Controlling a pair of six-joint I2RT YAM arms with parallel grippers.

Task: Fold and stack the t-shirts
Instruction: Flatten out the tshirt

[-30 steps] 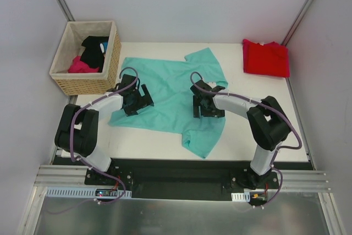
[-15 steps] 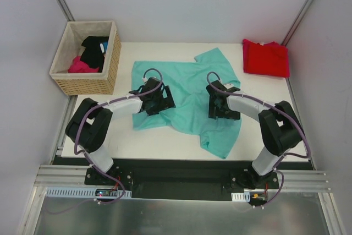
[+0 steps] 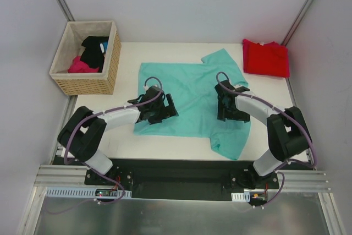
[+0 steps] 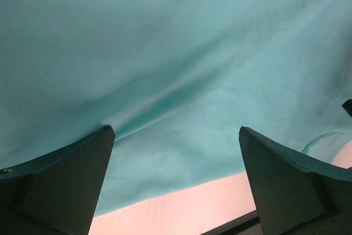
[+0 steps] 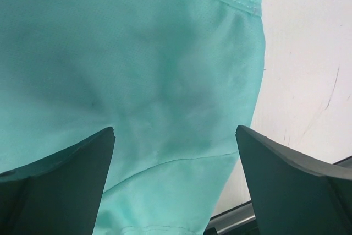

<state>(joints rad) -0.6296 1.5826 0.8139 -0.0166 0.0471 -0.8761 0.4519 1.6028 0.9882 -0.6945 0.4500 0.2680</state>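
The teal t-shirt (image 3: 192,94) lies spread flat mid-table, one sleeve toward the back right and another hanging toward the front edge. The red t-shirt (image 3: 266,58) sits folded at the back right corner. My left gripper (image 3: 166,109) rests open on the teal shirt's front left part. In the left wrist view, teal cloth (image 4: 165,53) fills the space between its spread fingers (image 4: 66,185). My right gripper (image 3: 229,111) stands open low over the shirt's right side. The right wrist view shows cloth (image 5: 137,53) and a seam between its fingers (image 5: 286,180). Neither gripper pinches anything.
A wicker basket (image 3: 110,75) at the back left holds a black garment (image 3: 94,49) and a magenta-pink one (image 3: 82,65). Bare white table (image 5: 302,53) shows right of the teal shirt. The table's front edge (image 4: 181,207) lies just past the left gripper.
Both grippers have slid to the right across the table, and the teal shirt has shifted right with them, away from the basket. The jaws stayed wide.
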